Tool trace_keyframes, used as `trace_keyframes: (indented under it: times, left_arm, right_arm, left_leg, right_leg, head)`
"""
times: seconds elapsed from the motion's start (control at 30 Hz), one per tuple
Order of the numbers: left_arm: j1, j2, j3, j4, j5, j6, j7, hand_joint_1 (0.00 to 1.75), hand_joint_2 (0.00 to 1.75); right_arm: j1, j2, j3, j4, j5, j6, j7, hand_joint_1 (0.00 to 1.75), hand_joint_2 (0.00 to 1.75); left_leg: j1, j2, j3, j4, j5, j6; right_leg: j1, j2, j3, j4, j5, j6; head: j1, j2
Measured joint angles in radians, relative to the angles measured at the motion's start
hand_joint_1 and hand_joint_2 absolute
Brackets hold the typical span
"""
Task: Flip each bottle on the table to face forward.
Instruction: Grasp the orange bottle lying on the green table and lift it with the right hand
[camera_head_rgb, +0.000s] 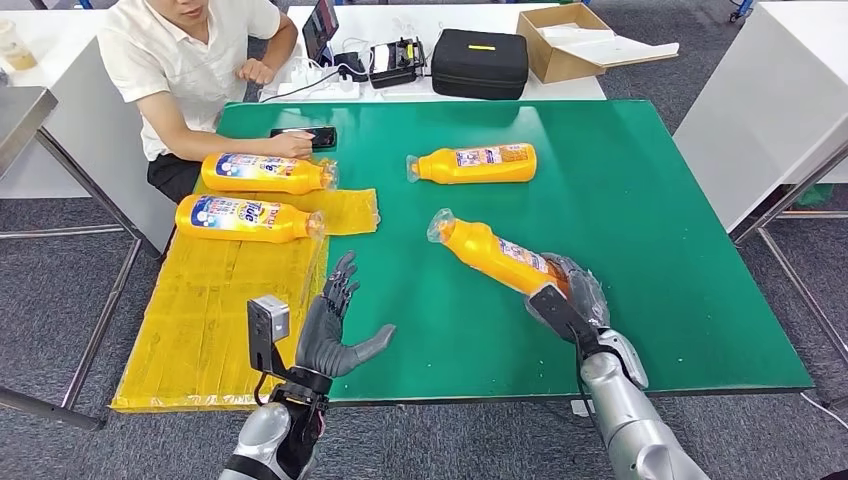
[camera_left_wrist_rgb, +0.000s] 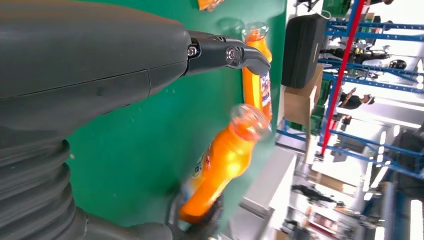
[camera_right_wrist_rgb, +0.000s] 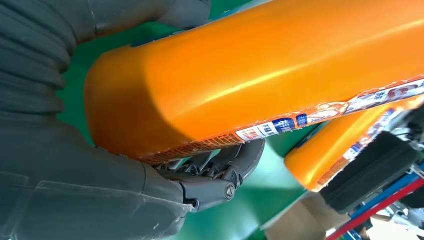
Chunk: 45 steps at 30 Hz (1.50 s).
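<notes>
- Nearest to us, our left hand (camera_head_rgb: 335, 325) hovers over the near edge of the green table top (camera_head_rgb: 620, 220), fingers spread apart and holding nothing.
- Our right hand (camera_head_rgb: 570, 290) grips the base of an orange plastic bottle with a clear-wrapped cap (camera_head_rgb: 495, 252); in the right wrist view the fingers (camera_right_wrist_rgb: 220, 172) curl under its body, and the label runs along the side, so we judge this one is mid-turn.
- Left of it, two yellow bottles with blue-and-white front labels (camera_head_rgb: 248, 218) lie side by side on a yellow plastic sheet (camera_head_rgb: 210, 300), labels up; these look finished to us.
- Further back, a fourth orange bottle with a small printed label (camera_head_rgb: 472, 164) lies alone on the green; we judge it is left to flip.
- Beyond, a seated person in a white shirt (camera_head_rgb: 185, 60) rests a hand by a black phone (camera_head_rgb: 312, 136).
- Behind the table stand a black zip case (camera_head_rgb: 480, 62) and an open cardboard box (camera_head_rgb: 575, 40), with grey carpet (camera_head_rgb: 60, 300) around.
</notes>
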Motion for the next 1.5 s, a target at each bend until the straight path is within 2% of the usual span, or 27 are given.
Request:
trace_keyframes:
  times: [0.17,0.43,0.6,0.93,1.3,1.5]
  left_arm:
    - [0.004,0.0,0.015,-0.002,0.042,-0.006,0.015,0.0,1.75]
    - [0.006,0.0,0.029,-0.003,0.052,0.0,0.021,0.0,1.75]
    - [0.007,-0.001,0.021,-0.015,0.047,0.005,0.028,0.0,1.75]
    - [-0.003,-0.001,-0.011,-0.02,0.059,0.015,0.04,0.0,1.75]
    - [-0.008,0.0,-0.017,-0.01,0.171,-0.039,0.06,0.0,1.75]
    - [-0.044,-0.001,-0.018,0.008,0.158,0.033,0.006,0.0,1.75]
  right_arm:
    - [0.06,0.004,0.039,-0.121,-0.109,0.067,-0.011,1.75,1.75]
    - [0.095,0.008,0.076,-0.212,-0.147,0.079,-0.016,1.75,1.75]
    - [0.113,0.024,0.121,-0.279,-0.186,0.118,-0.019,1.75,1.75]
    - [0.114,0.115,0.278,-0.311,-0.211,0.142,-0.02,1.75,1.75]
    - [0.096,0.165,0.381,-0.314,-0.239,0.149,-0.029,1.74,1.75]
    - [0.084,0.201,0.453,-0.314,-0.256,0.149,-0.014,1.71,1.75]
  left_leg:
    - [0.0,-0.001,-0.003,0.0,0.0,0.0]
    - [-0.001,-0.002,-0.007,0.0,0.001,0.0]
    - [-0.001,-0.002,-0.009,0.0,0.001,0.0]
    - [0.0,-0.001,-0.008,0.0,0.001,0.0]
    - [-0.001,-0.001,-0.009,0.0,0.001,0.0]
    - [0.0,-0.001,-0.009,0.0,0.001,0.0]
  right_leg:
    - [0.0,-0.001,-0.002,0.0,0.0,0.0]
    - [-0.001,-0.001,-0.006,0.0,0.0,0.0]
    - [-0.001,-0.001,-0.007,0.0,0.0,0.0]
    - [-0.001,-0.001,-0.008,0.001,0.0,0.0]
    - [-0.001,-0.001,-0.009,0.0,0.0,0.0]
    - [0.0,-0.001,-0.009,0.001,0.0,0.0]
  head:
    - [0.0,0.0]
    - [0.0,0.0]
    - [0.0,0.0]
    - [0.0,0.0]
    - [0.0,0.0]
    - [0.0,0.0]
